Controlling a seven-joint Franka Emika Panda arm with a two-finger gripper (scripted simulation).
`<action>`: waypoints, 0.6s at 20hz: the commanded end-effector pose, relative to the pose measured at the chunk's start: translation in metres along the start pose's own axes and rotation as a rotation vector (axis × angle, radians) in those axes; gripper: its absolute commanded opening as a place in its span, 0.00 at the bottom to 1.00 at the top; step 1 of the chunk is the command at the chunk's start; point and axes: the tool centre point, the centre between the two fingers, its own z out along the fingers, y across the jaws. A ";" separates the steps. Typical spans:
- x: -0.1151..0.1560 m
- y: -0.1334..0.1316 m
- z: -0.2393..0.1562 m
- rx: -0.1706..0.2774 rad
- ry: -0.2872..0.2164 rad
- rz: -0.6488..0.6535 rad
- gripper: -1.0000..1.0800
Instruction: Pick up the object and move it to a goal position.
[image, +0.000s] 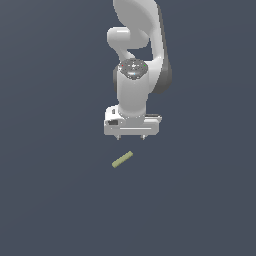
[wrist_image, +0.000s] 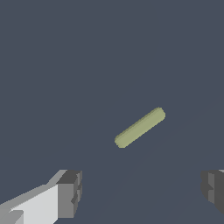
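End effector (image: 131, 137) wide, empty, apart from stick (image: 122, 159); wrist view shows dark fingertips (wrist_image: 70, 192).

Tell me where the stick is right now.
In the exterior view, the stick lies tilted on the floor just below the open gripper, untouched, slightly toward that view's left.

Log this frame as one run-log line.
phase: pre-grasp | hand: open, empty | stick: on floor, lying diagonal, untouched | goal: not visible
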 end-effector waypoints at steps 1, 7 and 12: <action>0.000 0.000 0.000 0.000 0.000 0.000 0.96; 0.004 0.009 -0.005 -0.009 0.017 0.024 0.96; 0.007 0.016 -0.009 -0.015 0.030 0.046 0.96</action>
